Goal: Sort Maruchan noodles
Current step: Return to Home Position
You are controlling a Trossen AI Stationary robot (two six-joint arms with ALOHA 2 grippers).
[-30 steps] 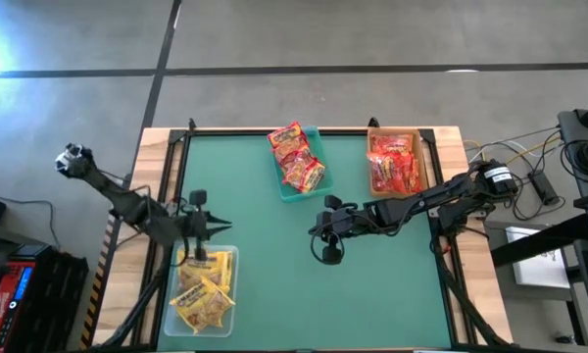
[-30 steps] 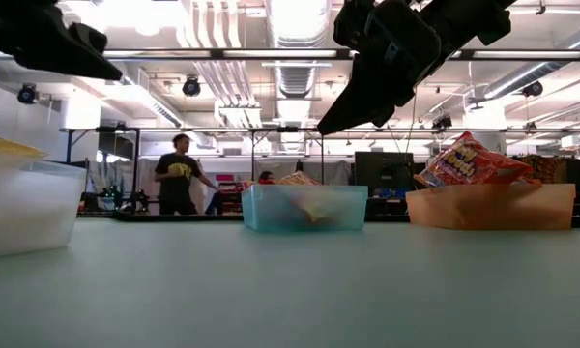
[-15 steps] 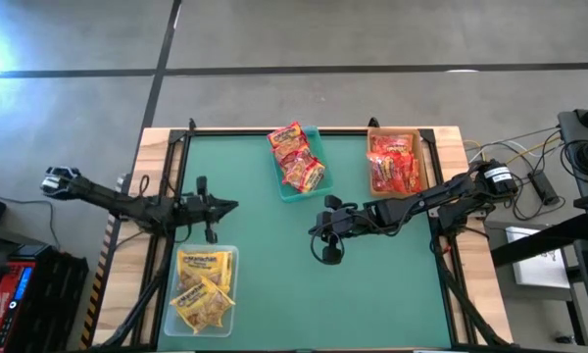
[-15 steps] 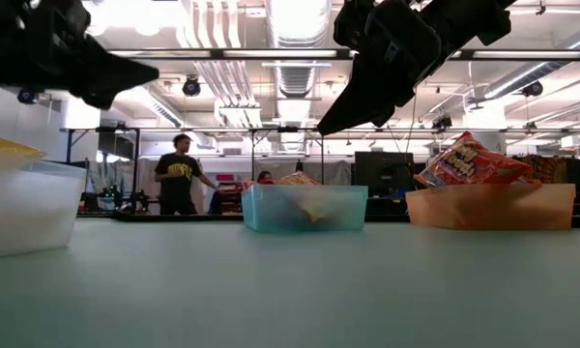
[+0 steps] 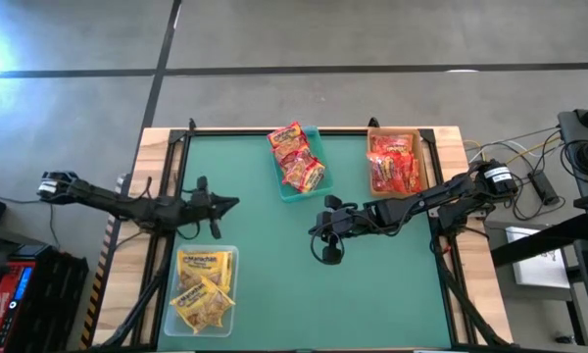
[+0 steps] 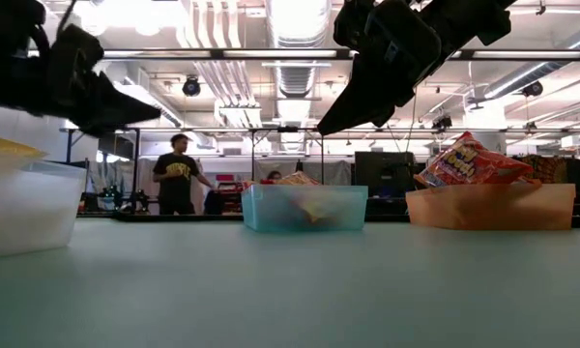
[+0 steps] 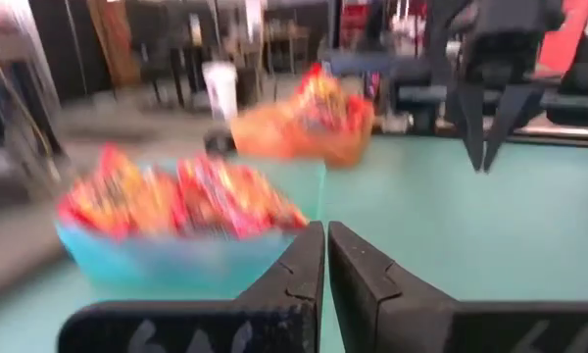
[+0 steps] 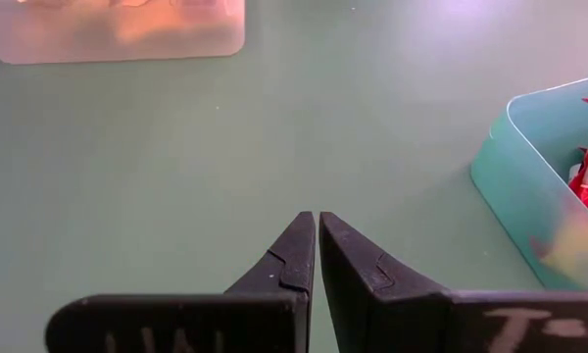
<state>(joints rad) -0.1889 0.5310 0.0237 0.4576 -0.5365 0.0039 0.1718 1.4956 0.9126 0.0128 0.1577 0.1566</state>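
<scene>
Left wrist view shows left claw [image 7: 325,235] closed, gripping nothing; right claw [image 8: 318,224] likewise closed, empty.

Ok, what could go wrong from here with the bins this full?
The red crinkly noodle packet topping the teal plastic bin sticks out over its rim; a knock could tip it onto the green table.
The left gripper, shut and empty, hangs near the clear plastic bin of yellow packets; a low sweep might clip it.
The right gripper, shut, sits mid-table, apart from every bin.
</scene>
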